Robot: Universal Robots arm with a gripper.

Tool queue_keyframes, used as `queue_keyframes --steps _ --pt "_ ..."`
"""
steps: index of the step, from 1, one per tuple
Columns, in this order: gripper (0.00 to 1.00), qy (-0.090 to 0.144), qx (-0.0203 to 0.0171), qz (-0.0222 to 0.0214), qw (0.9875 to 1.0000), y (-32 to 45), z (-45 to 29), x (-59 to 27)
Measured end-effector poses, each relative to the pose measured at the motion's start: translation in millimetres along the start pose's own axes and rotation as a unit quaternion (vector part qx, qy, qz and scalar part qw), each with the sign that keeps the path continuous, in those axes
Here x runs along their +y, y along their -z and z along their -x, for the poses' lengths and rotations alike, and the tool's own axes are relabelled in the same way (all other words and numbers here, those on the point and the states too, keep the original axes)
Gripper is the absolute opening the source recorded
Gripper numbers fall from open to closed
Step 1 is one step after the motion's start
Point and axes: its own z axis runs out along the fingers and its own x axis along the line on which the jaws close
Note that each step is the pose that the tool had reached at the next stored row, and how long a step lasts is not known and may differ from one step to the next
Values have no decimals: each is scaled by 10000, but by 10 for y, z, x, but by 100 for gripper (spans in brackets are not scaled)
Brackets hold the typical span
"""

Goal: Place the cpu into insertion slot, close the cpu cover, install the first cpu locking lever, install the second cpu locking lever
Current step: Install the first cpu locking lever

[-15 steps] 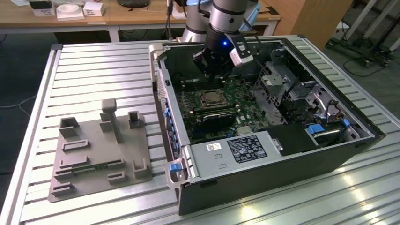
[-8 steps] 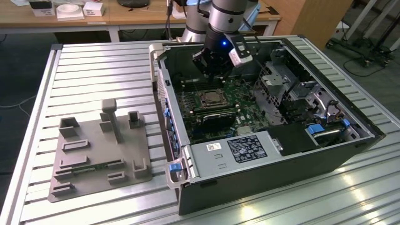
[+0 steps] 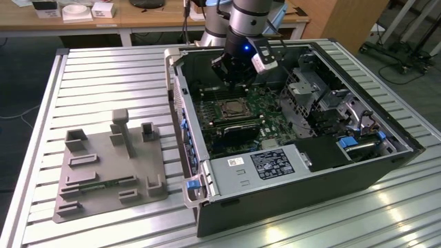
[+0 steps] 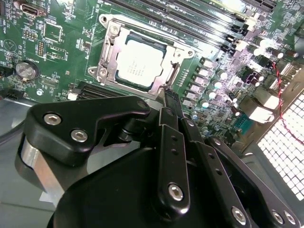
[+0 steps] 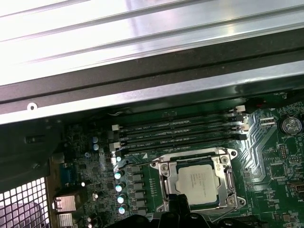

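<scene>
In the exterior view the arm (image 3: 247,18) points down into the case (image 3: 310,199), jaws together near the cpu (image 3: 232,109).

silver-grey cpu (image 4: 137,61), shiny silver cpu cover (image 4: 110,47), green circuit board (image 4: 71,61), black memory slots (image 5: 180,129)

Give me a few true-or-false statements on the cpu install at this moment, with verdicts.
1. The cpu sits in the insertion slot. True.
2. The cpu cover stands upright, open. False: it lies flat around the cpu.
3. The gripper holds the cpu. False: it hangs beside the slot's edge, and the cpu lies in the slot.
4. A grey fixture plate lies outside the computer case, at the exterior view's left. True.
</scene>
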Motion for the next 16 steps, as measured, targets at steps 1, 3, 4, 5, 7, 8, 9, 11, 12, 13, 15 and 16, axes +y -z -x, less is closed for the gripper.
queue_keyframes --steps 1,3,4,5,7,8,9,11,12,13,15,16 --pt "10 0 0 0 10000 0 -2 0" --pt "10 0 0 0 10000 0 -7 -1" --pt "10 0 0 0 10000 0 -9 -1" --pt "10 0 0 0 10000 0 -11 -2" --pt "10 0 0 0 10000 0 -16 -3" --pt "10 0 0 0 10000 -1 -18 -3" --pt "10 0 0 0 10000 -1 -20 -3" --pt "10 0 0 0 10000 -1 -25 -4" --pt "10 0 0 0 10000 -1 -27 -4" --pt "10 0 0 0 10000 -1 -29 -5" --pt "10 0 0 0 10000 -1 -34 -5" --pt "10 0 0 0 10000 -1 -36 -6"
